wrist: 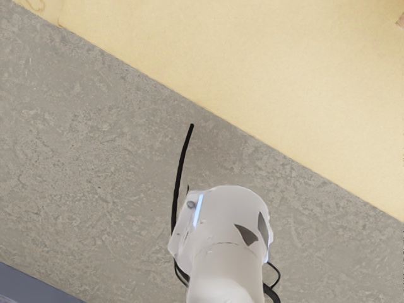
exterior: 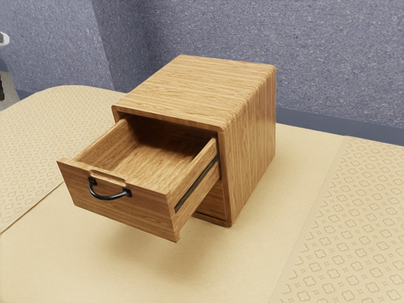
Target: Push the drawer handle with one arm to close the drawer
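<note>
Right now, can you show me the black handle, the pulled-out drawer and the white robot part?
Black handle (exterior: 108,198): exterior view, low on its curved bar.
Pulled-out drawer (exterior: 120,211): exterior view, on its front panel, below the handle.
White robot part (wrist: 227,208): wrist view, on its rounded end.

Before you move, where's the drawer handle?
At the exterior view's left: the black handle is on the open drawer's front, just below its top edge.
</note>
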Available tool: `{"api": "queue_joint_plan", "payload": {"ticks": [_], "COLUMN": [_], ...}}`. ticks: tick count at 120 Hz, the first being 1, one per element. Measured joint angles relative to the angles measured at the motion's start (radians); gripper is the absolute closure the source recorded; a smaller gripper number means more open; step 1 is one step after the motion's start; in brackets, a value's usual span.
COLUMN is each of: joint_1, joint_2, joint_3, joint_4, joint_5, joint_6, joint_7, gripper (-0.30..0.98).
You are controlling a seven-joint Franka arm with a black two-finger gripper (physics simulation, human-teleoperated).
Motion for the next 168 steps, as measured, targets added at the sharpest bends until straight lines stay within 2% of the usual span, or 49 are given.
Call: {"api": "queue_joint_plan", "payload": {"ticks": [15,32,51,55,65,81,100,120,155,168], "joint_1": [-0.005,-0.011,-0.013,-0.013,-0.017,-0.011,-0.002,0.005,-0.020,-0.092], "joint_2": [-0.009,-0.030,-0.016,-0.017,-0.022,-0.109,-0.200,-0.250,-0.376,-0.401], "joint_3": [-0.009,-0.173,-0.221,-0.224,-0.236,-0.327,-0.385,-0.400,-0.460,-0.458], "joint_4": [0.005,0.168,0.188,0.188,0.174,0.017,-0.207,-0.373,-0.565,-0.591], "joint_5": [0.018,0.072,0.074,0.072,0.064,0.045,-0.007,-0.054,-0.069,-0.070], "joint_6": [0.158,0.239,0.286,0.292,0.299,0.306,0.343,0.412,0.451,0.451], "joint_7": [-0.047,-0.090,-0.124,-0.129,-0.140,-0.172,-0.222,-0.272,-0.315,-0.322], "gripper": [0.00,0.00,0.00,0.04,0.24,0.52,0.68,0.75,0.78,0.78]}}
